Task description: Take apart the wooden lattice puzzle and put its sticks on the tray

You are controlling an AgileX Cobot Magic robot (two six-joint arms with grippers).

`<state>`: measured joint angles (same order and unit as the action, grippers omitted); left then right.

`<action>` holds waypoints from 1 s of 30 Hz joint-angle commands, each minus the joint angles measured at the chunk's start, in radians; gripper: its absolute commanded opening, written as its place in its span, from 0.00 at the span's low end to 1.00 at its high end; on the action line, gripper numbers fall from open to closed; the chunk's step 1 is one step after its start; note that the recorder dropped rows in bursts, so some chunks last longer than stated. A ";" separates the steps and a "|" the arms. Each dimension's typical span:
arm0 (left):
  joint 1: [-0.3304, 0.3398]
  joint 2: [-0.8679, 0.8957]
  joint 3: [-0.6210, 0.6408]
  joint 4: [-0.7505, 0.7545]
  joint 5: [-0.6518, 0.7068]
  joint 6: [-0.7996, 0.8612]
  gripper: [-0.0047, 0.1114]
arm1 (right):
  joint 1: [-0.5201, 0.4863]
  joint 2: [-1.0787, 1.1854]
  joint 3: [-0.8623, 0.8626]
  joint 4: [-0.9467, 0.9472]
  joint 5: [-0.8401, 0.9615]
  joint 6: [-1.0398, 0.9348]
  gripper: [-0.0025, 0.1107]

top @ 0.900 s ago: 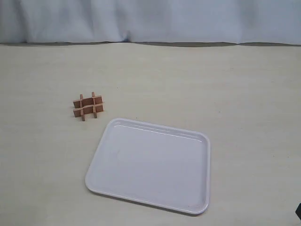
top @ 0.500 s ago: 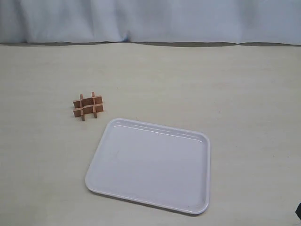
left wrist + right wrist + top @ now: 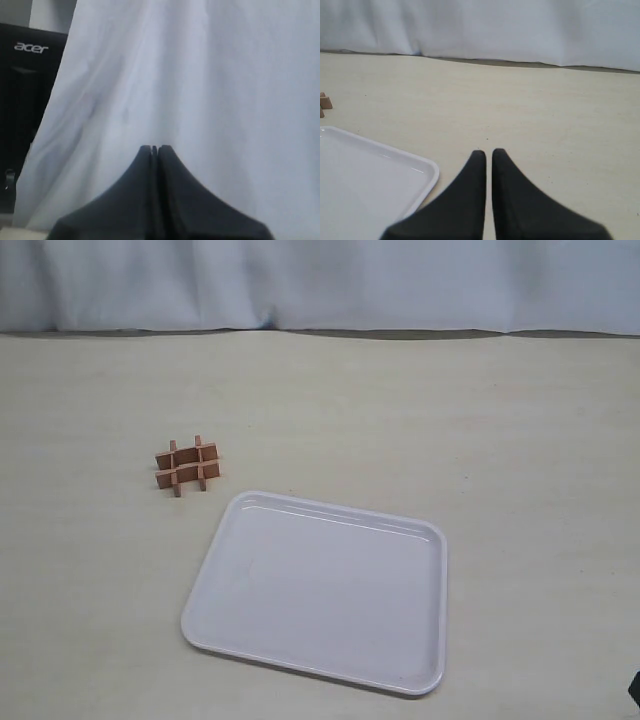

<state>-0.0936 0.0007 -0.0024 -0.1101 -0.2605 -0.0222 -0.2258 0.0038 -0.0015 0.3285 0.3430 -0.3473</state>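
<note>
Spotted the wooden lattice puzzle (image 3: 187, 467) in one piece on the beige surface (image 3: 450, 430), near the far-left corner of the white tray (image 3: 320, 590) but clear of it. Got the left claw (image 3: 155, 148) pinched fully shut on nothing, pointed at a white cloth (image 3: 200, 75). Same deal with the right claw (image 3: 488, 152): pressed together down to a thin slit, gripping nothing, aimed low across the surface. Can also make out a tray corner and a sliver of the puzzle in the right wrist view.

I see the wooden lattice puzzle (image 3: 187, 466) fully interlocked, reddish-brown, hash-shaped, standing near the flat white tray (image 3: 320, 590), off its far-left corner.
</note>
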 commanded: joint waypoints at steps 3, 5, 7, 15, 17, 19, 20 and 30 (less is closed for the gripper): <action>-0.006 -0.001 0.002 0.003 -0.111 -0.268 0.04 | 0.004 -0.004 0.002 0.003 -0.002 0.004 0.06; -0.006 -0.001 0.002 0.006 -0.109 -0.456 0.04 | 0.004 -0.004 0.002 0.003 -0.002 0.004 0.06; -0.006 -0.001 0.002 0.056 -0.076 -0.583 0.04 | 0.004 -0.004 0.002 0.003 -0.002 0.004 0.06; -0.006 -0.001 0.002 0.075 -0.148 -0.610 0.04 | 0.004 -0.004 0.002 0.003 -0.002 0.004 0.06; -0.006 -0.001 0.002 0.110 -0.142 -0.615 0.04 | 0.004 -0.004 0.002 0.003 -0.002 0.004 0.06; -0.006 -0.001 -0.051 0.201 -0.110 -0.615 0.04 | 0.004 -0.004 0.002 0.003 -0.002 0.004 0.06; -0.006 -0.001 -0.079 0.236 -0.090 -0.615 0.04 | 0.004 -0.004 0.002 0.003 -0.002 0.004 0.06; -0.006 0.489 -0.571 0.676 0.269 -0.604 0.04 | 0.004 -0.004 0.002 0.003 -0.002 0.004 0.06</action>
<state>-0.0936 0.3159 -0.4604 0.4441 -0.1487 -0.6281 -0.2258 0.0038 -0.0015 0.3285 0.3430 -0.3473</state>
